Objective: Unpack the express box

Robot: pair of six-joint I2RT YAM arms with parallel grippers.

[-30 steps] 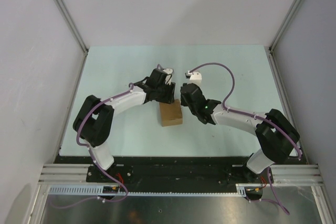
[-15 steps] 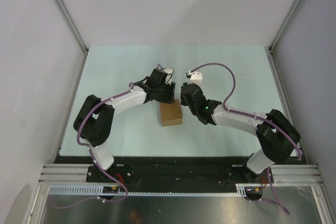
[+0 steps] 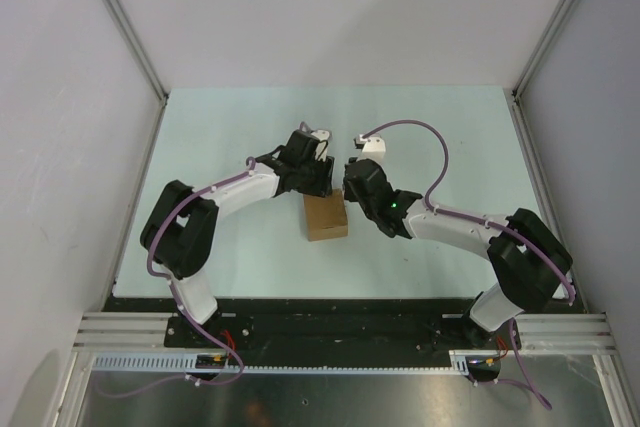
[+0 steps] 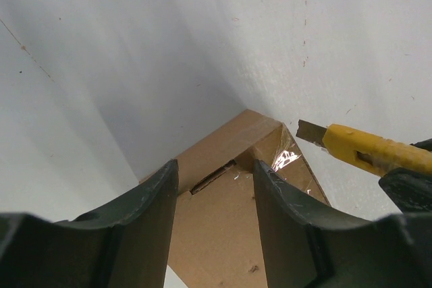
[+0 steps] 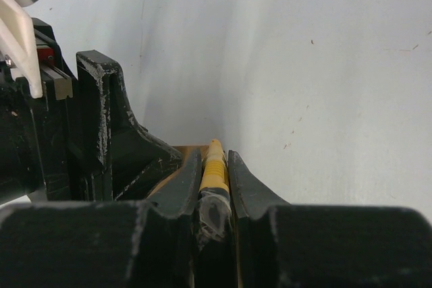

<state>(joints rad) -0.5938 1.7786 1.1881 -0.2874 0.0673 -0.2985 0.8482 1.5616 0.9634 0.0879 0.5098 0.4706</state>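
The express box (image 3: 325,217), a small brown carton with clear tape on its seam, sits mid-table. In the left wrist view its top (image 4: 216,220) fills the gap between my left gripper's fingers (image 4: 152,224). My left gripper (image 3: 318,181) stands half open at the box's far edge, fingers over its top and closed on nothing; whether they touch it is unclear. My right gripper (image 3: 352,185) is shut on a yellow cutter knife (image 5: 214,165). The knife (image 4: 376,153) has its blade (image 4: 310,131) out, just off the box's far right corner.
Pale walls and metal posts (image 3: 125,27) enclose the light green table (image 3: 230,137) on three sides. Both forearms arch over the table's middle, and their purple cables (image 3: 420,129) loop above them. The black base rail (image 3: 330,312) runs along the near edge.
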